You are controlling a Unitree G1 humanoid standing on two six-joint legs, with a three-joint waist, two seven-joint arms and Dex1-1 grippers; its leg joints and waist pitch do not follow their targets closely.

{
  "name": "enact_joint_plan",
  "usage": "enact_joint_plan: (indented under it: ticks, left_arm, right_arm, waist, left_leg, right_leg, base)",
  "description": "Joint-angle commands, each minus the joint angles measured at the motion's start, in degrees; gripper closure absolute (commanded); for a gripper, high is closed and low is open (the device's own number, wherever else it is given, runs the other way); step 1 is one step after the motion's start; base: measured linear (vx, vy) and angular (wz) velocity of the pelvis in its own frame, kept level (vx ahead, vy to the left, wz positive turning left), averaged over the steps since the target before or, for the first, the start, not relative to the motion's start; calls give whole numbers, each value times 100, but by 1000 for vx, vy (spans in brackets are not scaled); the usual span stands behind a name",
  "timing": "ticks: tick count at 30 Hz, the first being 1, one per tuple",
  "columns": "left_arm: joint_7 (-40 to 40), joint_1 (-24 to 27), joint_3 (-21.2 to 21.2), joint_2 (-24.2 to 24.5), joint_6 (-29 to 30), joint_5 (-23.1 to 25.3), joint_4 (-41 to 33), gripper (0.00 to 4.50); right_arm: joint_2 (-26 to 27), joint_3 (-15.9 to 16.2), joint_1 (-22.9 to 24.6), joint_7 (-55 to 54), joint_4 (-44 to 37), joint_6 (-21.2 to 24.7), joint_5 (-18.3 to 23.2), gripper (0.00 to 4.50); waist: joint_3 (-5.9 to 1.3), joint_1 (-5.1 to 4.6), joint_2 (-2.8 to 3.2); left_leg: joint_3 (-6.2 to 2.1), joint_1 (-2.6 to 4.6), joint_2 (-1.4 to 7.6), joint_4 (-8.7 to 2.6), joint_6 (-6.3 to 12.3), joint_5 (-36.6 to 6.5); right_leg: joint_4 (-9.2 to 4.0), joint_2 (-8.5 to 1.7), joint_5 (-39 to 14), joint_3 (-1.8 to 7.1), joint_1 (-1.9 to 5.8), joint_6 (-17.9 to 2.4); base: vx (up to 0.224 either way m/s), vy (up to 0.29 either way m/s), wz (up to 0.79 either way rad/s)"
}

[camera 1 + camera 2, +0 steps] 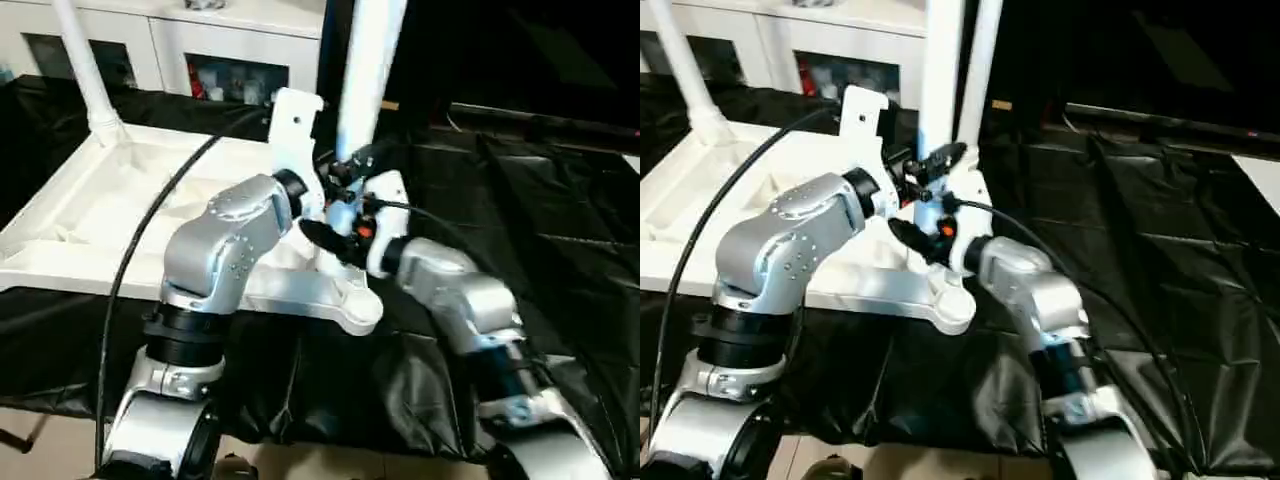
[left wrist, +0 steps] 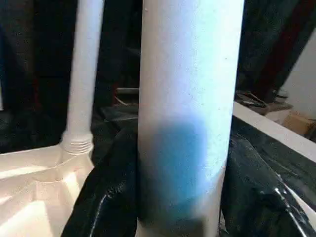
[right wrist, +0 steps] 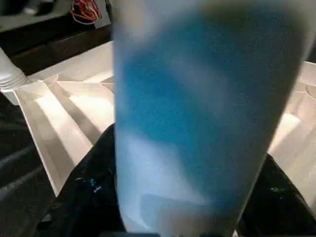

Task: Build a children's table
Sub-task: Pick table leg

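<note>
Silver forearms [image 1: 230,240], both jaws seemingly pinching upright white leg [image 1: 368,70], tabletop [image 1: 90,215] behind

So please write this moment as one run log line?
white plastic tube leg: upright | left claw: gripping it | right claw: gripping it | far corner leg: fitted

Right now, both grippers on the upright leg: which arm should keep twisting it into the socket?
Left, probably. The left gripper has the leg square between its fingers; the right gripper sits lower, though still well above the tabletop.
</note>
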Motion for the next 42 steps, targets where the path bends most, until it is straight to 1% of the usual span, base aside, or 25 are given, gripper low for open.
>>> enact_joint_plan:
  ticks: [1,5,7,9,10,12,13,14,15,17,18,21,22,23,24,25,26,27,30,32,35,38,39,40,42]
  left_arm:
    - [48,-159,-75,-126,-37,-24,-137,260]
    - [140,-169,-34,-117,-33,35,-112,260]
    - [103,-186,24,-93,10,-9,-79,191]
    - [22,-196,175,-131,120,-200,-88,188]
    - [10,-208,230,-140,101,-237,-66,163]
    - [-16,-245,327,-115,42,-276,36,163]
    - [-262,-279,487,-51,113,-523,157,150]
    - [-305,-283,510,-40,129,-564,174,143]
    - [-692,-293,616,79,279,-857,267,143]
    - [-869,-292,636,141,349,-967,295,143]
    - [-1320,-278,708,280,543,-1284,329,143]
    - [-1773,-275,821,408,747,-1647,354,143]
    - [-1773,-275,821,408,747,-1647,354,143]
    - [-1949,-272,845,456,785,-1760,355,143]
    - [-2128,-270,840,513,795,-1843,356,159]
    - [-2233,-264,816,552,813,-1882,349,169]
    - [-2312,-266,776,594,812,-1905,354,176]
    - [-2364,-278,743,628,845,-1951,374,179]
    - [-2419,-288,742,618,871,-2026,383,213]
    - [-2448,-286,744,610,863,-2061,381,224]
    - [-2427,-293,721,618,800,-2023,415,253]
    - [-2356,-298,703,624,687,-1963,432,260]
    - [-2324,-301,696,624,649,-1932,426,261]
    - [-2280,-305,686,624,614,-1890,417,262]
    - [-2187,-312,662,623,549,-1819,376,263]
  right_arm:
    - [-8,-115,-99,-59,85,-61,-49,212]
    - [0,-98,-117,-43,112,-101,-52,239]
    - [-30,-118,-93,53,72,-113,14,247]
    - [-90,-144,-46,273,-40,-89,115,251]
    - [-133,-134,-21,392,-103,-76,156,252]
    - [-228,-119,38,676,-251,-30,278,252]
    - [-378,-113,126,1093,-491,66,498,252]
    - [-401,-112,140,1156,-528,80,531,252]
    - [-555,-120,224,1540,-751,164,747,252]
    - [-612,-129,256,1674,-831,191,829,252]
    - [-773,-201,327,2099,-1049,367,1161,253]
    - [-1009,-313,406,2637,-1310,678,1602,255]
    - [-1009,-313,406,2637,-1310,678,1602,255]
    - [-1114,-347,431,2797,-1386,820,1741,255]
    - [-1224,-367,461,2960,-1465,940,1862,255]
    - [-1291,-369,478,3046,-1512,1012,1922,255]
    - [-1357,-361,497,3114,-1557,1061,1979,255]
    - [-1425,-366,519,3185,-1619,1141,2069,255]
    - [-1487,-387,542,3267,-1696,1266,2181,255]
    - [-1530,-384,555,3313,-1745,1333,2236,255]
    - [-1572,-357,558,3313,-1773,1307,2217,255]
    - [-1547,-292,523,3146,-1696,1031,1954,255]
    - [-1537,-278,503,3101,-1650,998,1904,199]
    - [-1530,-266,483,3050,-1606,982,1859,185]
    - [-1510,-255,436,2901,-1535,986,1786,178]
  waist:
    - [-437,-23,55]
    - [-435,-26,56]
    - [-437,-24,70]
    - [-441,-20,68]
    - [-439,-18,65]
    - [-446,-2,65]
    - [-442,10,59]
    - [-442,10,59]
    - [-440,16,48]
    - [-443,26,56]
    - [-437,21,62]
    - [-444,33,70]
    - [-442,31,74]
    - [-440,29,70]
    - [-442,46,62]
    - [-441,50,91]
    - [-430,48,79]
    - [-435,50,92]
    - [-434,52,73]
    - [-436,57,78]
    - [-432,65,64]
    - [-437,72,61]
    - [-438,71,57]
    - [-440,70,56]
    - [-438,63,32]
  left_leg:
    - [-44,84,137,-410,-326,-1173]
    - [-48,74,132,-414,-333,-1208]
    - [-49,78,130,-412,-332,-1215]
    - [-42,77,125,-403,-326,-1203]
    - [-43,81,129,-404,-310,-1206]
    - [-37,82,120,-391,-260,-1183]
    - [-37,77,118,-392,-222,-1169]
    - [-37,77,118,-392,-222,-1169]
    - [-43,63,124,-397,-192,-1089]
    - [-32,70,120,-385,-155,-1092]
    - [-30,74,101,-385,-131,-1091]
    - [-39,71,126,-384,-113,-1118]
    - [-36,69,123,-380,-111,-1124]
    - [-41,71,132,-386,-117,-1139]
    - [-36,80,121,-380,-90,-1137]
    - [-38,82,127,-381,-97,-1133]
    - [-43,76,132,-392,-121,-1169]
    - [-45,86,133,-389,-146,-1202]
    - [-44,80,132,-387,-175,-1228]
    - [-46,84,137,-386,-192,-1221]
    - [-44,79,134,-388,-211,-1226]
    - [-48,76,135,-386,-226,-1203]
    - [-47,71,134,-385,-228,-1180]
    - [-47,73,134,-383,-228,-1169]
    - [-45,68,133,-383,-217,-1140]
  right_leg:
    - [-395,-443,-1261,270,285,-604]
    - [-396,-444,-1287,270,291,-582]
    - [-398,-445,-1297,270,290,-575]
    - [-394,-442,-1253,271,296,-602]
    - [-396,-440,-1220,268,293,-628]
    - [-398,-433,-1155,269,302,-638]
    - [-400,-434,-1143,268,310,-658]
    - [-400,-434,-1143,268,310,-658]
    - [-384,-436,-1085,266,322,-693]
    - [-382,-434,-1108,267,315,-726]
    - [-396,-422,-1164,259,322,-754]
    - [-389,-442,-1181,255,322,-847]
    - [-390,-439,-1184,256,325,-864]
    - [-392,-442,-1216,253,320,-878]
    - [-407,-438,-1271,253,335,-855]
    - [-398,-440,-1270,259,324,-863]
    - [-410,-440,-1356,253,321,-841]
    - [-412,-446,-1401,252,315,-846]
    - [-421,-449,-1477,251,317,-834]
    - [-424,-451,-1504,250,314,-823]
    - [-434,-451,-1574,248,314,-776]
    - [-437,-461,-1662,249,311,-714]
    - [-433,-456,-1622,250,311,-708]
    - [-430,-456,-1600,250,312,-710]
    - [-424,-446,-1574,249,311,-682]
  base:
    - [0,0,0]
    - [0,0,0]
    - [0,0,0]
    - [0,0,0]
    - [0,0,0]
    - [0,0,0]
    - [0,0,0]
    - [0,0,0]
    - [0,0,0]
    - [0,0,0]
    - [0,0,0]
    - [0,0,0]
    - [0,0,0]
    - [0,0,0]
    - [0,0,0]
    - [0,0,0]
    - [0,0,0]
    - [0,0,0]
    - [0,0,0]
    - [0,0,0]
    - [0,0,0]
    - [0,0,0]
    - [0,0,0]
    - [0,0,0]
    - [0,0,0]
